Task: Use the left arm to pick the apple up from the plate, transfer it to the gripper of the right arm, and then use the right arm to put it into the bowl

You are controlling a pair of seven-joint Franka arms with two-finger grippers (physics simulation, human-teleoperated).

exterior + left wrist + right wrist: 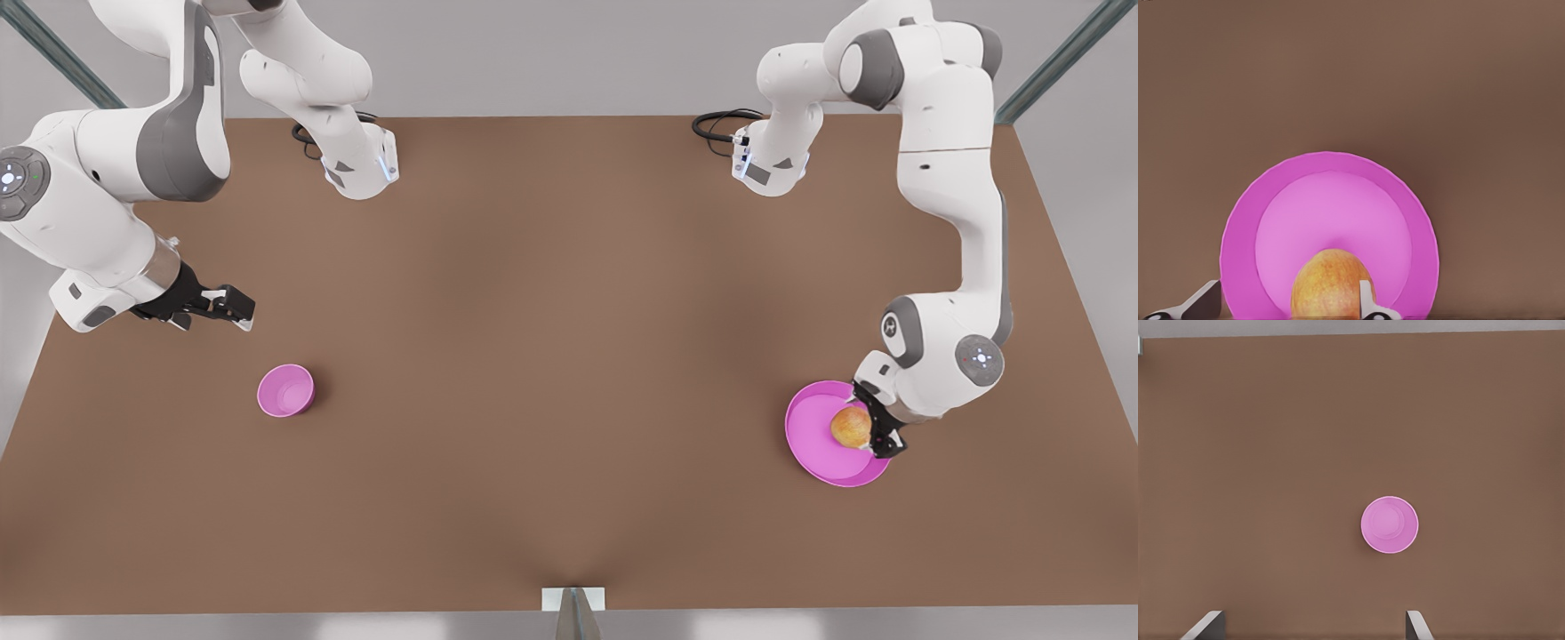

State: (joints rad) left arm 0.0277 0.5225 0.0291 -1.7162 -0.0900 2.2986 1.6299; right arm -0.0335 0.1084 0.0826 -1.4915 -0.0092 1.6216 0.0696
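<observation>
Left gripper (876, 431) down at the plate (813, 444), front view's right; fingers (1366, 297) apart, one touching the apple (851, 426), the other clear. Apple sits on the plate. Best to centre, then close squarely. Right gripper (222, 307) waits spread, near the bowl (285, 390) at the left.

No readable text, labels, brands or numbers anywhere: none on the arms, the table (569, 356), the plate (813, 453) or the bowl (284, 391). Only markings noted are small round indicator emblems on the arm joints, with no legible characters.
</observation>
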